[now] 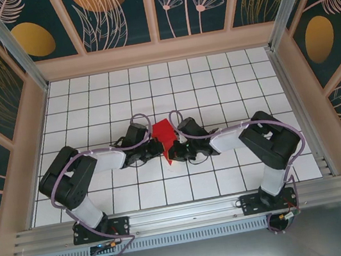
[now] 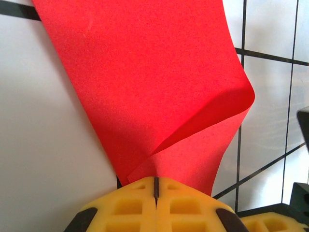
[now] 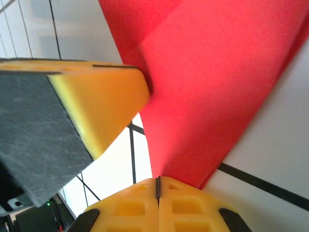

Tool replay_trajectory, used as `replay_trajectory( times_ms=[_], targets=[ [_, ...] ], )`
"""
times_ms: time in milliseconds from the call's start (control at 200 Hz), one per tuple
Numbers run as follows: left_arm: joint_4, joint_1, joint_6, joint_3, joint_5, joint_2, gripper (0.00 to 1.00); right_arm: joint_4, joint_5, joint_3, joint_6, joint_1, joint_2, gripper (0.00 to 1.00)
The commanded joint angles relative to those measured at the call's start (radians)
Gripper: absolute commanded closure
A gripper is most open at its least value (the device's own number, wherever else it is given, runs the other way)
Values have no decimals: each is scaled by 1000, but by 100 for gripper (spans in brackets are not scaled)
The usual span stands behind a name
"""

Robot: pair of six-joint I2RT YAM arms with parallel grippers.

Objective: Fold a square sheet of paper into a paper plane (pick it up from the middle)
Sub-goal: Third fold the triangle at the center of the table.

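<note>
The square sheet of paper (image 1: 163,131) is bright red, folded over on itself and curled. It stands lifted off the white grid table (image 1: 215,82) at mid-table, tapering to a point toward the near side. My left gripper (image 1: 159,148) and right gripper (image 1: 177,146) meet at it from either side. In the left wrist view the yellow jaws of the left gripper (image 2: 156,182) are shut on the sheet's (image 2: 145,72) narrow end. The right gripper (image 3: 158,181) is likewise shut on the red sheet (image 3: 212,72), with a yellow finger of the left gripper (image 3: 106,96) close beside it. The paper plane is not yet finished.
Wooden walls with patterned panels (image 1: 107,14) ring the table on three sides. An aluminium rail (image 1: 184,213) carrying both arm bases runs along the near edge. Both arms reach inward from the near corners and take up the middle rows of tiles.
</note>
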Motion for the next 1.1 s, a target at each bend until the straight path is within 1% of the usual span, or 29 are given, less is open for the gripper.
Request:
replay_trajectory(
  times_ms=[0, 245, 275, 390, 545, 686, 936, 1091],
  targets=[
    [-48, -1, -7, -27, -54, 17, 100, 10, 2, -14, 17, 15, -12, 97],
    [-51, -2, -8, -27, -59, 16, 100, -19, 15, -30, 17, 17, 14, 97],
    [-52, -2, -8, -26, -59, 42, 100, -26, 17, -33, 16, 17, 17, 97],
    [-52, -2, -8, -27, -62, 42, 100, -68, 29, -35, 4, 17, 21, 98],
    [-56, -2, -3, -24, -65, 42, 100, -111, 66, 20, -36, 22, -54, 98],
    [-56, -2, -4, -20, -63, 41, 100, -118, 46, 60, -42, 26, -19, 98],
    [-57, -1, -1, -21, -62, 38, 100, -98, 55, 19, 18, 67, 27, 99],
    [-61, -1, 5, -18, -62, 38, 100, -110, 62, -11, 16, 69, -3, 99]
  ],
)
